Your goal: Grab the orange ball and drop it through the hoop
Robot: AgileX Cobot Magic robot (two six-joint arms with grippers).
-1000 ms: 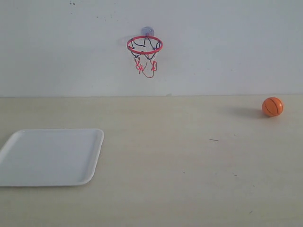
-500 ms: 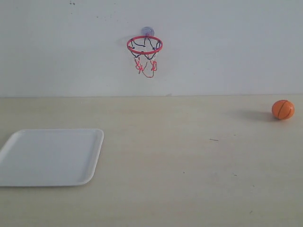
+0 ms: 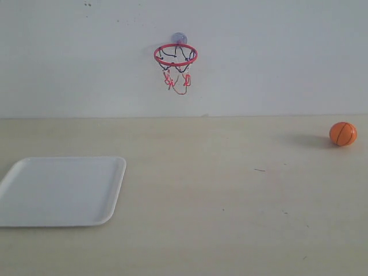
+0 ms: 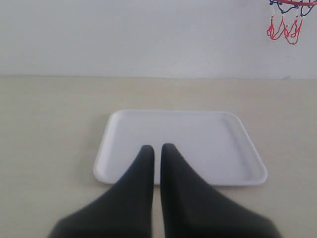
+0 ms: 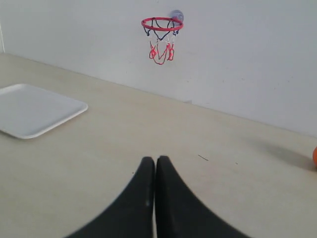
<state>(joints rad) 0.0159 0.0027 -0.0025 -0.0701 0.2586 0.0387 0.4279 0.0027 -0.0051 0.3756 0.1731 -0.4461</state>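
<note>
The orange ball (image 3: 343, 134) lies on the table at the far right, close to the back wall; a sliver of the ball (image 5: 315, 155) shows at the edge of the right wrist view. The hoop (image 3: 175, 55) with its red ring and stringy net hangs on the wall by a bluish suction cup, and the hoop (image 5: 162, 24) also shows in the right wrist view. Only its net (image 4: 285, 29) and the bottom of its ring show in the left wrist view. My left gripper (image 4: 157, 148) is shut and empty, short of the near edge of the white tray. My right gripper (image 5: 155, 159) is shut and empty, far from the ball. Neither gripper appears in the exterior view.
A white tray (image 3: 23, 172) lies flat at the front left of the beige table (image 3: 230, 201); the tray (image 4: 247, 144) is also in the left wrist view and the tray (image 5: 29, 106) in the right wrist view. The white wall (image 3: 276, 57) closes off the back.
The ball rolled to the right along the back of the table, then settled at the far right. Nothing else differs.
</note>
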